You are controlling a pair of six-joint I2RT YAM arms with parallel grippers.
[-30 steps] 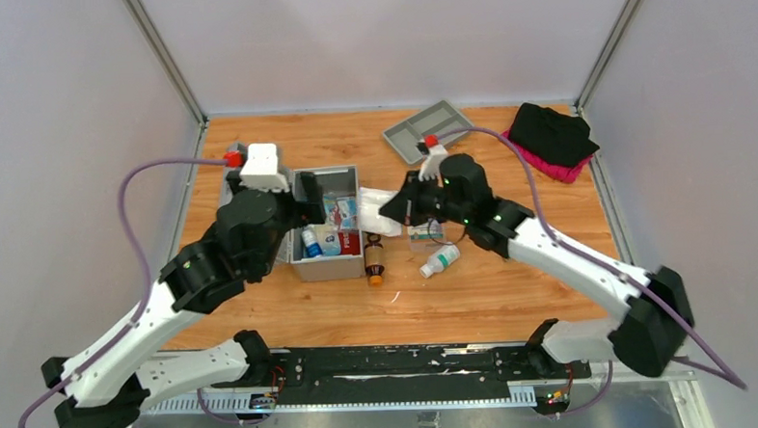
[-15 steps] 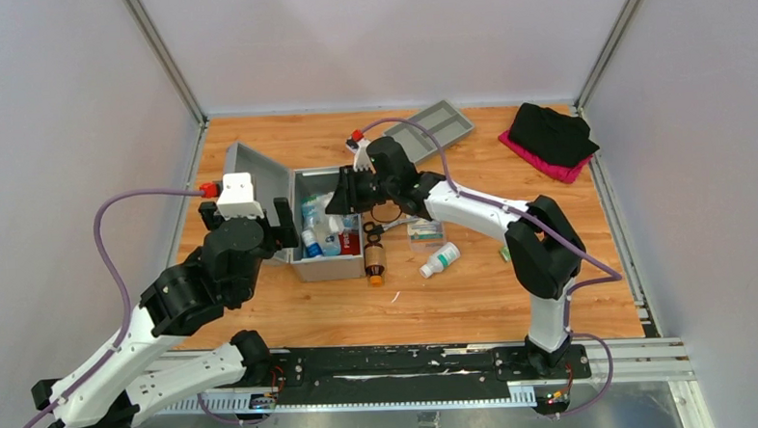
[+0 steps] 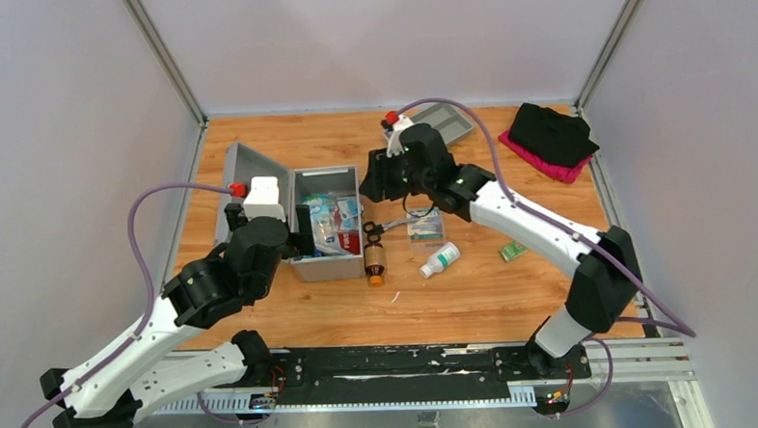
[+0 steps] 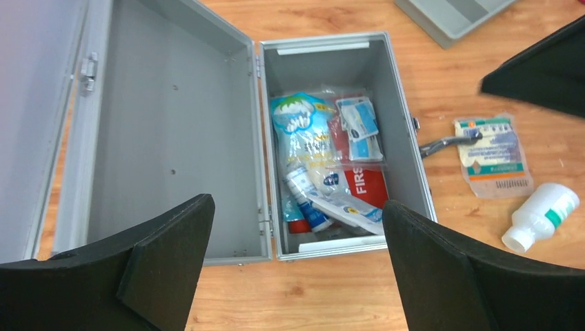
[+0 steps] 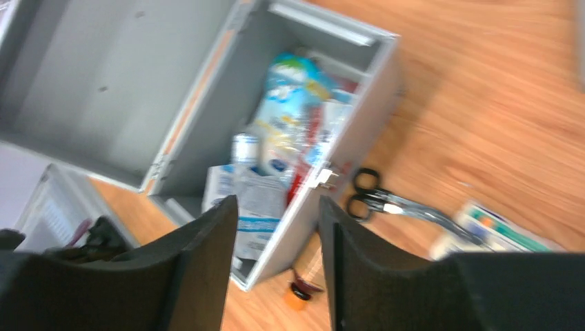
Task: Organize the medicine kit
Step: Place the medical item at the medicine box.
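Observation:
The grey metal medicine kit [image 3: 331, 267] stands open with its lid [image 3: 250, 176] laid back to the left. Pouches, a tube and a red first-aid pack [image 4: 365, 185] fill its inside. My left gripper [image 4: 296, 265] hovers wide open over the kit's near edge, holding nothing. Above the kit's far right corner my right gripper [image 3: 369, 176] is open and empty, and its fingers [image 5: 200, 269] frame the kit's wall [image 5: 359, 96]. Right of the kit lie scissors [image 3: 385, 225], a brown bottle [image 3: 374, 260], a flat packet [image 3: 425, 227] and a white bottle [image 3: 440, 260].
A grey tray [image 3: 445, 121] lies at the back of the table. At the back right a black cloth [image 3: 550, 131] rests on something pink. A small green item [image 3: 513, 252] lies under the right arm. Walls close off the table on three sides.
My right gripper carried a white pouch from the table over the kit, opened and let it go, then drew back to the right. The left arm shifted a little beside the kit.

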